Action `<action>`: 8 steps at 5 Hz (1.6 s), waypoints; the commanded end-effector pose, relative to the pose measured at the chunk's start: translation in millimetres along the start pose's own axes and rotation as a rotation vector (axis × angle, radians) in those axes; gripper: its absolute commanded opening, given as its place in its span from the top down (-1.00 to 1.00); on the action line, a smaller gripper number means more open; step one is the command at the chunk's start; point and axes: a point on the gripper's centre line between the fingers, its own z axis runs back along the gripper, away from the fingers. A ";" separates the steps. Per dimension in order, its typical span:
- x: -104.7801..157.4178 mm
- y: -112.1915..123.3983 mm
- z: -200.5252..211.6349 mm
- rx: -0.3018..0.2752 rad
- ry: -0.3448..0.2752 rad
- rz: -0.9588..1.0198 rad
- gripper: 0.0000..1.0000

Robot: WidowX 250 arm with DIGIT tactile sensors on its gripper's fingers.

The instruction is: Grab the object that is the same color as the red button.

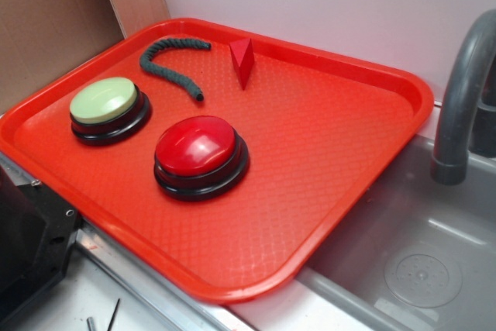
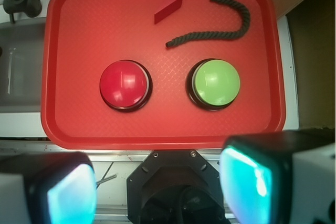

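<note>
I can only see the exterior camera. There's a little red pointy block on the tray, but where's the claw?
Observer: Only the wrist view shows the claw, hanging before the tray's near rim.
Operator: Is it holding anything?
Observer: No, its fingers are wide apart, empty.
Operator: Is my block straight ahead?
Observer: Roughly; the red block lies across the tray, past the gap between the red button and green button.

worktop (image 1: 139,288) is just a metal counter, big red tray (image 1: 333,184) sits flat on it right beside the sink (image 1: 418,269)
</note>
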 end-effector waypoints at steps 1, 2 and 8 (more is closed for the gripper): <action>0.0 0.0 0.0 0.000 0.000 0.000 -1.00; 20.6 1.6 -14.9 0.012 -0.055 0.145 -1.00; 172.8 46.7 -165.0 0.190 -0.214 0.710 -1.00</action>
